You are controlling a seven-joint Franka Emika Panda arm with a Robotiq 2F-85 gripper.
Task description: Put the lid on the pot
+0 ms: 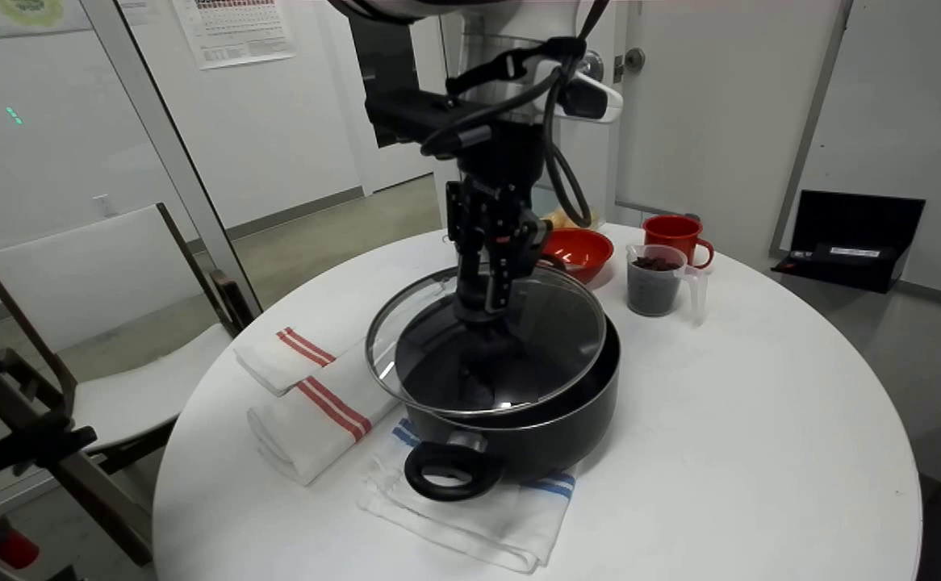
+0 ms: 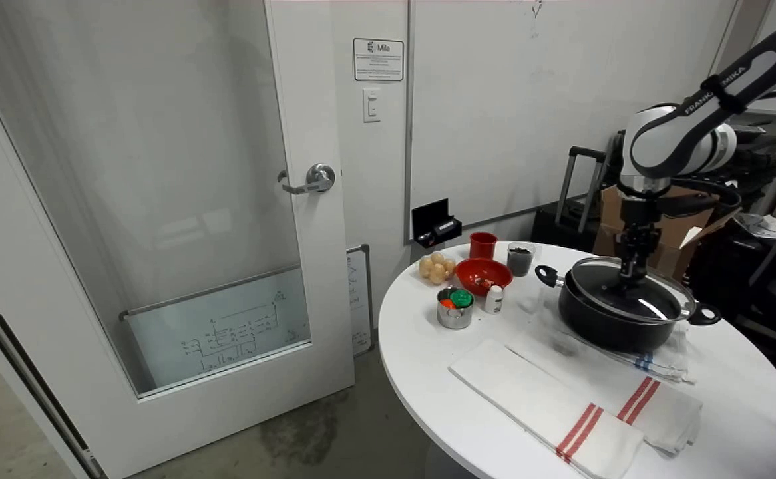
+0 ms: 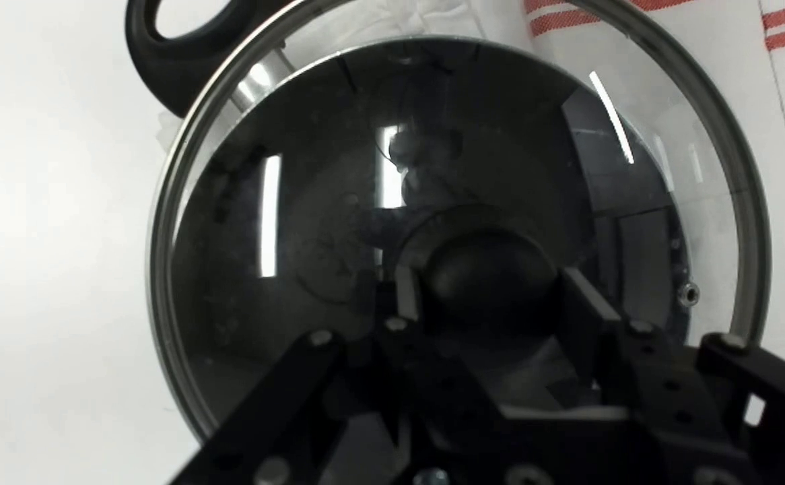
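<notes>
Hand grips knob; lid below, over pot.

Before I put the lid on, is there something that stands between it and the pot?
Nothing visible does. The end effector holds the lid by its knob over the pot, off-centre toward the red-striped towels.

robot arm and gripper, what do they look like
The rounded arm is white and black; pale letters reading "FRANK" and "MIKA" flank a black strap. Black cables hang in loops. The gripper is black, with jointed fingers and shiny screws.
</notes>
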